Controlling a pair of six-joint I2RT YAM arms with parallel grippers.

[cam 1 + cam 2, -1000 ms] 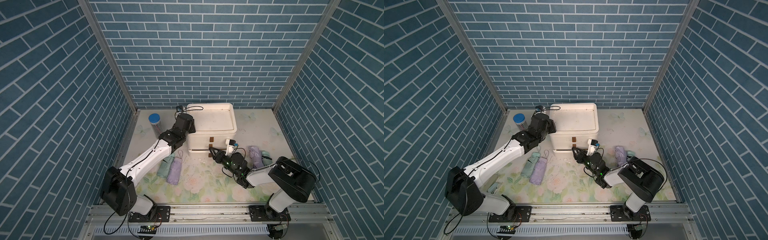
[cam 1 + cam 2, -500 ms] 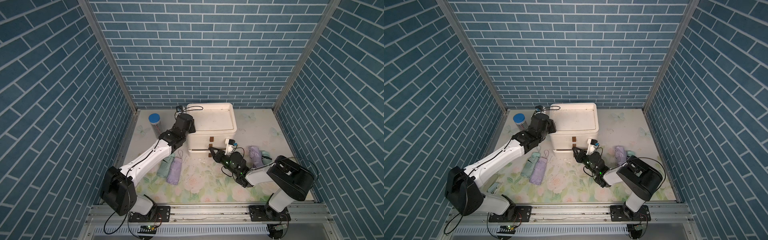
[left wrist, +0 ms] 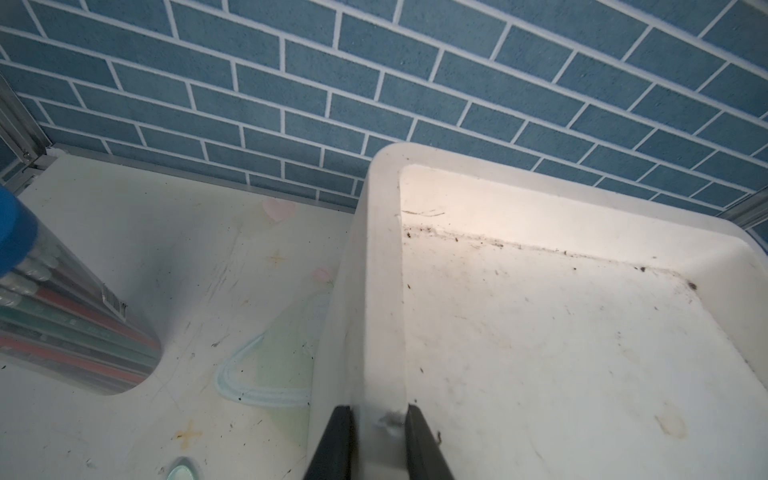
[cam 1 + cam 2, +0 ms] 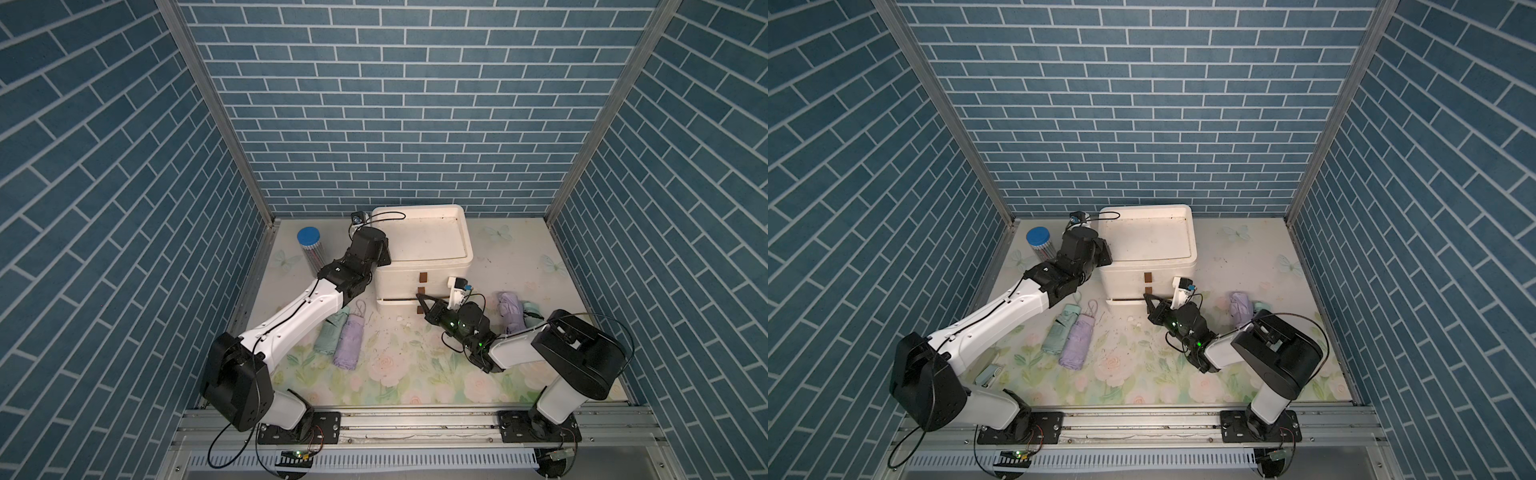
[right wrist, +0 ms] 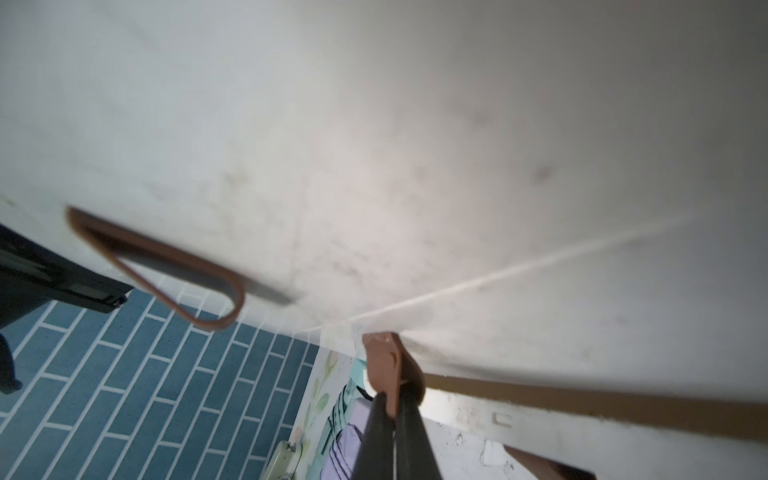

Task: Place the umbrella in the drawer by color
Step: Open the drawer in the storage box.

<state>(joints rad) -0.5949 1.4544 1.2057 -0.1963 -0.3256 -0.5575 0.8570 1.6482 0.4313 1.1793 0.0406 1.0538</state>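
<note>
At the far left a clear tube with a blue lid (image 4: 310, 248) stood upright on the flowered mat (image 4: 395, 374), well apart from everything else. Near the left arm's base lay a small pale green thing (image 4: 987, 375), too small to make out.

The left arm reached over the far ends of a green umbrella (image 4: 329, 336) and a purple umbrella (image 4: 348, 348). These two lay folded on the mat, touching side by side, just left of the chest's front. The left gripper (image 3: 378, 415) was clamped on the left rim of the white drawer chest (image 4: 422, 257), with one finger outside the wall and one inside the shallow top tray.

In both top views a dark gap ran along the chest's front above its lowest part. White crumbs (image 4: 399, 319) were scattered on the mat in front of it.

The right gripper (image 5: 392, 401) was pinched closed on a brown pull tab (image 5: 384, 357) on the chest's front. The right arm lay low across the mat between the chest and the right-hand pair. That pair was a second purple umbrella (image 4: 512, 311) and, just beyond it to the right, a second green umbrella (image 4: 530, 311), both folded on the mat. No umbrella was in the chest's top tray.
</note>
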